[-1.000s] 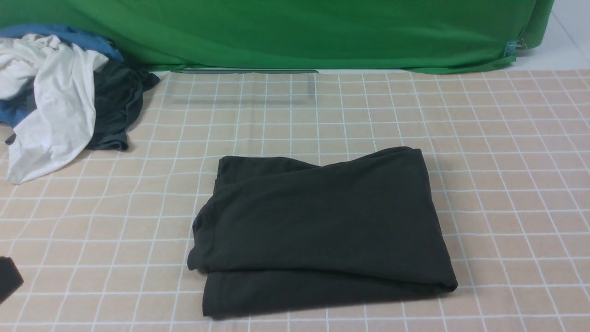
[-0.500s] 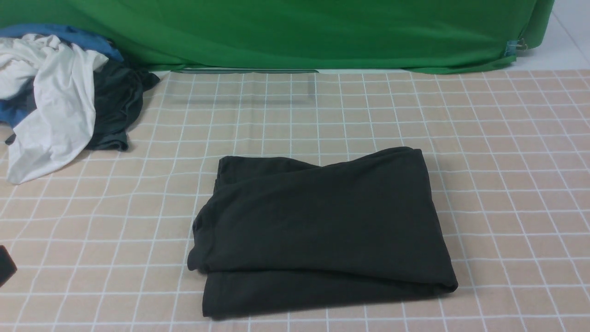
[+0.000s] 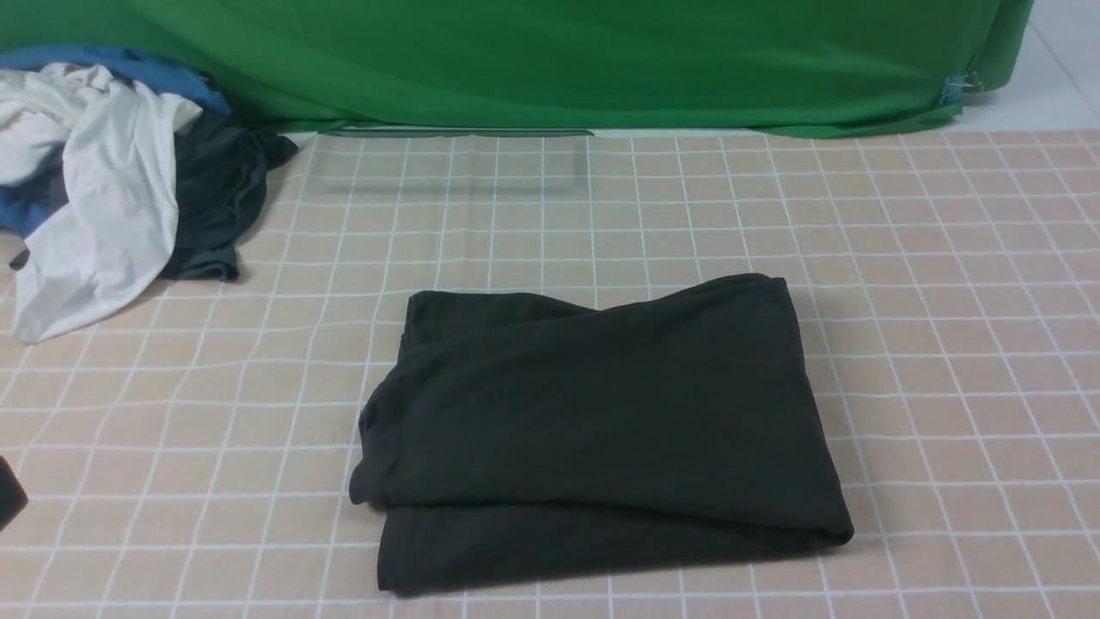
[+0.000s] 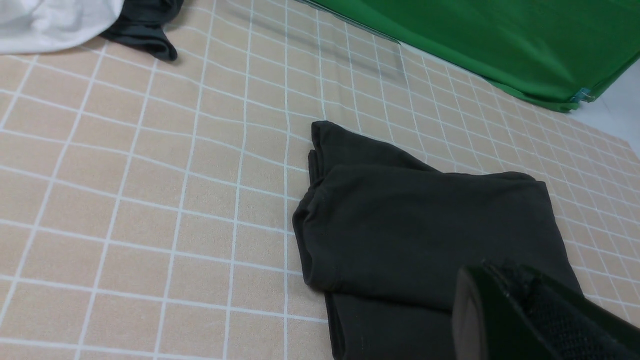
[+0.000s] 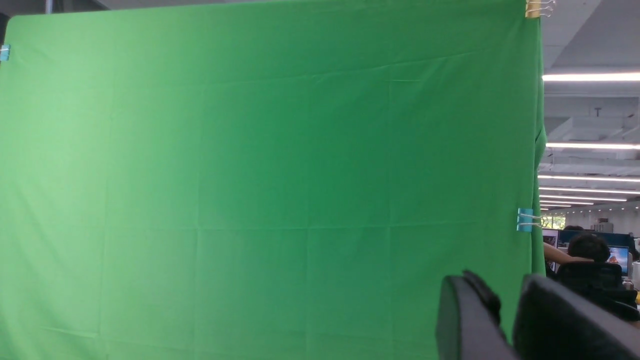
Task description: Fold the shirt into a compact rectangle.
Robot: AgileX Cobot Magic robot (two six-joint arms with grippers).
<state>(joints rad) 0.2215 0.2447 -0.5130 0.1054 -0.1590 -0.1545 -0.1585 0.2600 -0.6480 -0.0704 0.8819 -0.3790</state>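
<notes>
The black shirt [image 3: 601, 430] lies folded into a rough rectangle in the middle of the checked table cloth, its upper layer slanting over the lower one. No print or label shows. The left wrist view has the shirt [image 4: 425, 230] just beyond my left gripper [image 4: 500, 272], which hangs above its near part, shut and empty. Only a black tip of that gripper [image 3: 9, 497] shows at the front view's left edge. My right gripper [image 5: 505, 292] is raised and faces the green backdrop, its fingers slightly apart with nothing between them; it is outside the front view.
A heap of white, blue and dark grey clothes [image 3: 103, 172] sits at the back left. A green backdrop [image 3: 559, 60] closes the far edge of the beige checked cloth [image 3: 945, 301]. Beyond the backdrop's edge the right wrist view shows an office with a seated person [image 5: 590, 250].
The black tip of my left gripper has slid further out past the front view's left edge. The shirt has not moved.
</notes>
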